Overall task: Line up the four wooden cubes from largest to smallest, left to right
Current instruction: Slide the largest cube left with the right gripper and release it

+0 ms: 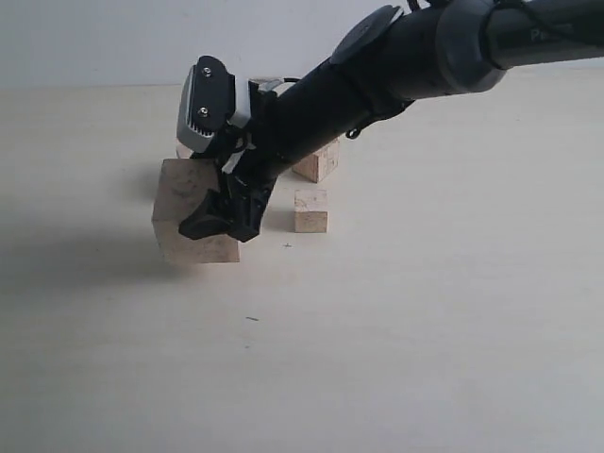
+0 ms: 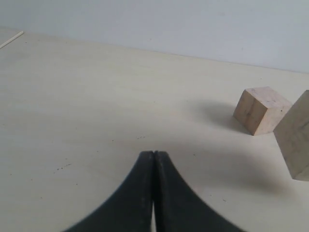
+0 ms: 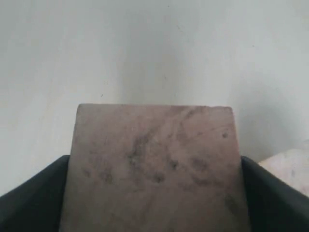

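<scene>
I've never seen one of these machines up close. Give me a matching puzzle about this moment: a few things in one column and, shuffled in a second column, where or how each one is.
Things
1. big cube
2. small cube
3. mid-sized cube
4. left gripper

Places and states
A. partly hidden behind the black arm
B. shut, holding nothing
C. held in the right gripper
D. standing free on the table, fully in view

Pairs: 1-C, 2-D, 3-A, 4-B
</scene>
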Motion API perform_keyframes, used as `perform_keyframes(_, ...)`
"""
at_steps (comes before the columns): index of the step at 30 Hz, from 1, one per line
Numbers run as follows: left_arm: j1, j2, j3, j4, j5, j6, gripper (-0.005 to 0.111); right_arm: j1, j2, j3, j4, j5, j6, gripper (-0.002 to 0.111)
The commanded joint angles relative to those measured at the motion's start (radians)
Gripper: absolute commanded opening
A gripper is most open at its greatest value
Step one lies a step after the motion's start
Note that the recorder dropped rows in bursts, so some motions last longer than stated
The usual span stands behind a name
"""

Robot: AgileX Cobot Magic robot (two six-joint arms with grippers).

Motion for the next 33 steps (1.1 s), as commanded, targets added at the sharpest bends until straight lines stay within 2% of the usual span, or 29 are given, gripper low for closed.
perform_keyframes(1, -0.006, -0.004, 0.003, -0.005, -0.005, 0.000, 0.000, 0.051, 0.046, -0.051, -0.001, 0.032, 0.008, 0.000)
perform_keyframes(6, -0.006, -0.004, 0.003, -0.005, -0.005, 0.000, 0.000, 0.091, 0.093, -0.083, -0.095, -0.026, 0.031, 0.000)
perform_keyframes(15, -0.006, -0.004, 0.003, -0.005, -0.005, 0.000, 0.000, 0.093, 0.103, -0.083, -0.096, -0.165, 0.044, 0.000)
perform_keyframes(33, -0.006, -0.004, 0.003, -0.005, -0.005, 0.000, 0.000, 0.031, 0.110, -0.083, -0.153, -0.129, 0.044, 0.000)
